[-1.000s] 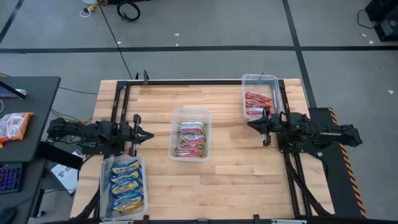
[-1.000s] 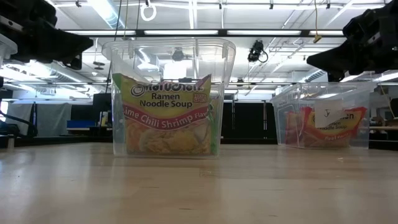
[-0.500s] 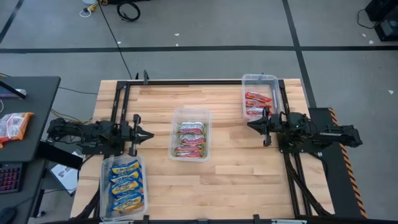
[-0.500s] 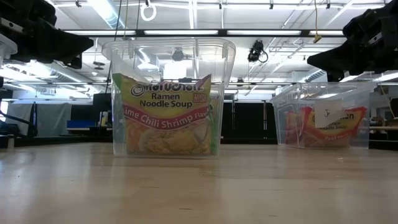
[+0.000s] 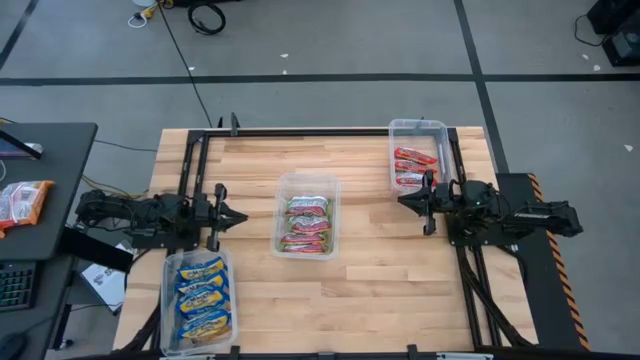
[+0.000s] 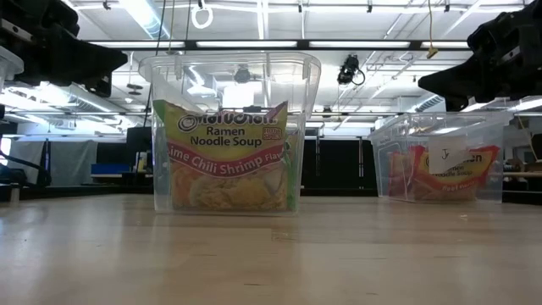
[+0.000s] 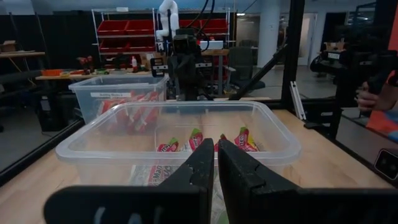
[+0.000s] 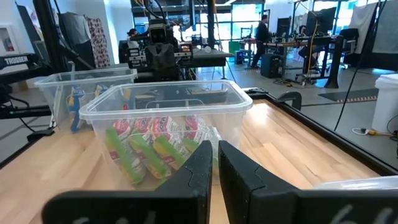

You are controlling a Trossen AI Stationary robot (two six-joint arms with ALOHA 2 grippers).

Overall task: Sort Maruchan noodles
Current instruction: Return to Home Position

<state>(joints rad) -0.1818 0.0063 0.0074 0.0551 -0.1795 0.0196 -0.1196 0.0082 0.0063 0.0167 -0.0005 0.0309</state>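
Observation:
The Maruchan noodles lie sorted in three clear tubs. Green-pink packets point(image 5: 306, 222) fill the middle tub point(image 5: 307, 183). Red packets point(image 5: 411, 167) are in the tub at the far right point(image 5: 418, 127), and blue-and-yellow packets point(image 5: 203, 297) in the tub at the near left point(image 5: 166, 300). My left gripper point(image 5: 241, 216) is shut and points level toward the middle tub from the left. My right gripper point(image 5: 402, 200) is shut and points level at it from the right, beside the red tub. Neither touches anything.
A black frame rail point(image 5: 330, 130) runs along the table's far edge and down both sides. Bare wood lies between the tubs and along the near edge point(image 5: 350, 310). A desk with a keyboard and a packet point(image 5: 20, 200) stands left of the table.

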